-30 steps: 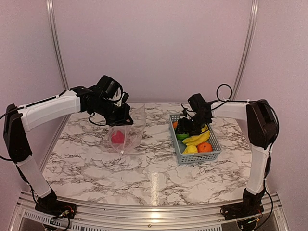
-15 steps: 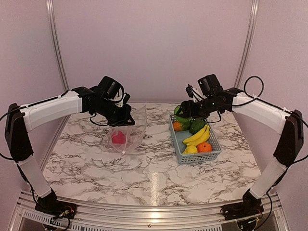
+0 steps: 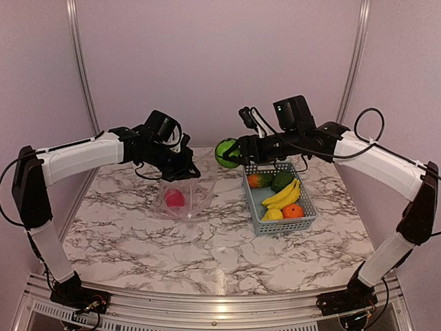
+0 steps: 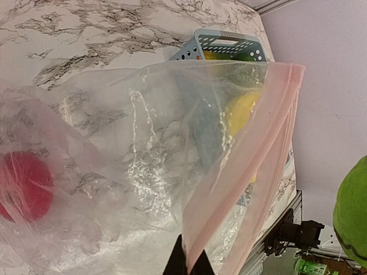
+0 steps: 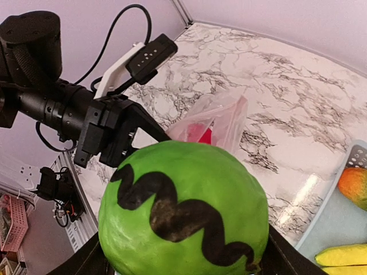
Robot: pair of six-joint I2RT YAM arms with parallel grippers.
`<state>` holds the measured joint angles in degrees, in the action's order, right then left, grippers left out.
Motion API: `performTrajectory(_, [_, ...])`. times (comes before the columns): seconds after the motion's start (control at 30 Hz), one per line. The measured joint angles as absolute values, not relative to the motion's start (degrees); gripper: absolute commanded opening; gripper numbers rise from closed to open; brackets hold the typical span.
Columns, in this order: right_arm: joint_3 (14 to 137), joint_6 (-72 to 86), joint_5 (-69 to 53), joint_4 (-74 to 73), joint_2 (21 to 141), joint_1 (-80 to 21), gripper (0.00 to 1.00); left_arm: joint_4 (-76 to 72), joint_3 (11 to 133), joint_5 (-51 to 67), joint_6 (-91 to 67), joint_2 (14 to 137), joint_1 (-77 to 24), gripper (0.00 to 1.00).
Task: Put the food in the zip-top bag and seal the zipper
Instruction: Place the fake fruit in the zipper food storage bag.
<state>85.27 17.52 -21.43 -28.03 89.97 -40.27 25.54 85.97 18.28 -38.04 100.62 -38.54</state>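
My right gripper (image 3: 233, 153) is clamped on the striped green melon (image 5: 183, 209), held up in the air, with the grey basket (image 3: 255, 215) below it and to its right. My left gripper (image 4: 187, 264) looks pinched on the pink zipper (image 4: 252, 149) edge of the zip-top bag (image 3: 185, 201), though its tips barely show. The bag hangs below that gripper, its mouth towards the melon, with the red apple (image 3: 174, 198) inside. In the basket lie the banana (image 3: 282, 195) and the orange (image 3: 293, 211)

Clear zip-top bag (image 3: 195, 201), mouth open, holds a red apple (image 3: 174, 198); striped green melon (image 3: 225, 152) hangs aloft nearby.
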Motion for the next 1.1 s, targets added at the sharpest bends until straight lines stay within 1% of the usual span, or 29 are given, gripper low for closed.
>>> performTrajectory(0.13, [86.1,16.8,-24.9,-26.0,91.0,-41.7,0.52,25.1,87.1,19.1,-38.8,102.5,-38.5,0.0])
performTrajectory(0.4, [90.5,16.8,-29.1,-22.6,99.2,-42.2,0.53,24.6,88.6,19.5,-40.0,103.5,-38.5,0.0])
performTrajectory(0.7, [90.3,17.4,-28.6,-22.2,101.6,-42.2,0.54,24.4,88.6,19.1,-41.2,102.5,-38.5,0.0])
performTrajectory(0.97, [89.1,17.6,-24.8,-23.0,101.8,-42.2,0.55,23.6,87.5,17.1,-42.2,99.5,-38.4,0.0])
performTrajectory(1.03, [89.1,17.6,-23.2,-24.0,101.9,-42.2,0.56,23.3,87.1,16.9,-42.4,98.8,-38.4,0.0])
performTrajectory(1.1, [89.6,17.5,-21.5,-25.6,102.4,-42.2,0.62,22.9,86.7,16.8,-42.5,98.3,-38.4,0.0])
